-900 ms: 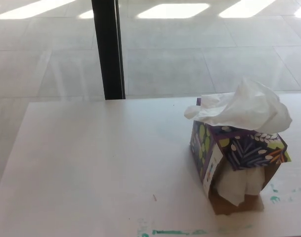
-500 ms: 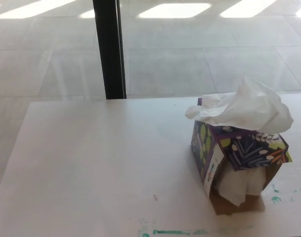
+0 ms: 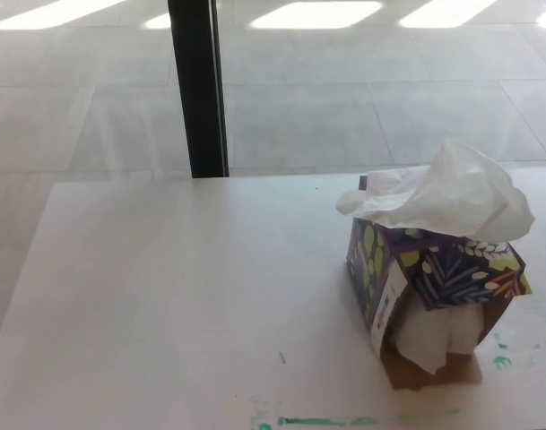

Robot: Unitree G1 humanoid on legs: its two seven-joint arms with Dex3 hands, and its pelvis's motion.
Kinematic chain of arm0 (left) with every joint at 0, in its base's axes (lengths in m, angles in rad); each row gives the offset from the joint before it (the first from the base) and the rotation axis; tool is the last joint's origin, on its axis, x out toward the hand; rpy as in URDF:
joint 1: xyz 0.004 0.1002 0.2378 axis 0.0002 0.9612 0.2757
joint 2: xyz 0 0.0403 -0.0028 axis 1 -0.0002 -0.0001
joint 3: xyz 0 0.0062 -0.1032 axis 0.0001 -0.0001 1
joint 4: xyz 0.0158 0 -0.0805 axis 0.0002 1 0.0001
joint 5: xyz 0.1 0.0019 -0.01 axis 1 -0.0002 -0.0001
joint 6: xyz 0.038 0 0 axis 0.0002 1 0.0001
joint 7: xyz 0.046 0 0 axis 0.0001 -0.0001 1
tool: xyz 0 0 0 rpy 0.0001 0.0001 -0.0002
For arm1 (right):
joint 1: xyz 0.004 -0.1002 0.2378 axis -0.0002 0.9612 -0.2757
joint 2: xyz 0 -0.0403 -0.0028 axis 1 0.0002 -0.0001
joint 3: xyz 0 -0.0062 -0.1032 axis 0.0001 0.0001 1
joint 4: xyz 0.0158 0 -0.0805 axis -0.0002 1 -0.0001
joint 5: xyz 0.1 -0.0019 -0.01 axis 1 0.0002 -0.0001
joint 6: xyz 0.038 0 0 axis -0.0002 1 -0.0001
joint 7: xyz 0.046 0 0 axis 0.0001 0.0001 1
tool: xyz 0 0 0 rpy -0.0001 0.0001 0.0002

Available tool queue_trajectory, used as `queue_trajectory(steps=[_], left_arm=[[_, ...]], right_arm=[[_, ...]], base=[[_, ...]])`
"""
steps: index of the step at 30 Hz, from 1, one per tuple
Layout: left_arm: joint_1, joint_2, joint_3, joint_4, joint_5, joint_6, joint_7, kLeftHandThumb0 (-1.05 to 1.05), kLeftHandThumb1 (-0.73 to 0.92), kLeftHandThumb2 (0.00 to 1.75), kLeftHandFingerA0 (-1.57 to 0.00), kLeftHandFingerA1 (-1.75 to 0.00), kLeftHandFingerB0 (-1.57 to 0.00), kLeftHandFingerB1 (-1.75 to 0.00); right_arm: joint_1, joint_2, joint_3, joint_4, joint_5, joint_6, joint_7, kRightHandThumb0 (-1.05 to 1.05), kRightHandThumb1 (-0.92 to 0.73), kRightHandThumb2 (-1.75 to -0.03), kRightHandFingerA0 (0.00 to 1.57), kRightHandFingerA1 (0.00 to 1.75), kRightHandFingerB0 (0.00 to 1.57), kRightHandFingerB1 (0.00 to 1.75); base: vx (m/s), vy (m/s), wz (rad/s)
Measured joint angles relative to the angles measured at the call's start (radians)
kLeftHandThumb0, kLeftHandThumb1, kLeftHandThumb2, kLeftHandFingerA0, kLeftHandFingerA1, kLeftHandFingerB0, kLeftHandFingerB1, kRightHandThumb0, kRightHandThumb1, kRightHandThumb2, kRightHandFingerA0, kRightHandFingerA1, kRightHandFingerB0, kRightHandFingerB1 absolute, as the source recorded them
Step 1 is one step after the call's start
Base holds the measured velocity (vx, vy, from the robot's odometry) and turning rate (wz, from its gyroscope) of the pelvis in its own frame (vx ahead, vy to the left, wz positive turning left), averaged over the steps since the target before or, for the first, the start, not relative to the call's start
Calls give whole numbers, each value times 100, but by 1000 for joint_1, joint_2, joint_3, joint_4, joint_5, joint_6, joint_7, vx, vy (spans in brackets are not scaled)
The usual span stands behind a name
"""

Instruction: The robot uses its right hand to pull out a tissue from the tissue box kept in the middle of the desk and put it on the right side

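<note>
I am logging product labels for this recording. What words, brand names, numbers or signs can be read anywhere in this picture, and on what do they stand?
No text can be read.
Tissue box: only a leaf and flower pattern shows; the pale strip on its torn side is too small and blurred to read.
Desk: green smears near the front edge and at right are paint marks, not letters.

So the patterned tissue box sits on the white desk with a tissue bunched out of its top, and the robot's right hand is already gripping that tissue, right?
Not quite. The tissue box does sit on the white desk with a tissue bunched out of its top, but no robot hand is gripping it: the head view shows neither hand at all.
</note>
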Motion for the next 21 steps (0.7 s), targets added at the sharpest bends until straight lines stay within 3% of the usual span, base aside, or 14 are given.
queue_trajectory(steps=[1,2,4,5,8,21], left_arm=[[1,0,0,1,0,0,-1,-91,90,100,-79,-112,-55,-100],[2,0,1,2,0,0,-3,-92,90,101,-80,-112,-55,-100],[2,0,2,3,-1,-1,-5,-92,90,101,-80,-112,-55,-100],[2,0,2,3,-1,-1,-6,-90,89,102,-80,-113,-56,-101],[2,0,4,4,-1,-2,-8,-87,90,103,-82,-112,-55,-99],[6,0,19,21,-2,-4,-20,-87,89,103,-80,-111,-52,-97]], right_arm=[[-26,-8,33,-30,-5,17,10,-77,-71,-62,15,51,9,26],[-51,-15,68,-60,-11,33,21,-75,-53,-98,13,56,0,25],[-90,-31,128,-108,-24,61,41,-75,-53,-98,13,56,0,25],[-109,-42,164,-137,-32,78,55,-86,-57,-101,3,33,3,13],[-156,-72,257,-197,-56,121,91,-97,-63,-101,0,22,0,3],[-336,-207,594,-262,-171,259,268,-105,-63,-110,0,16,0,7]], base=[[0,0,0],[0,0,0],[0,0,0],[0,0,0],[0,0,0],[0,0,0]])
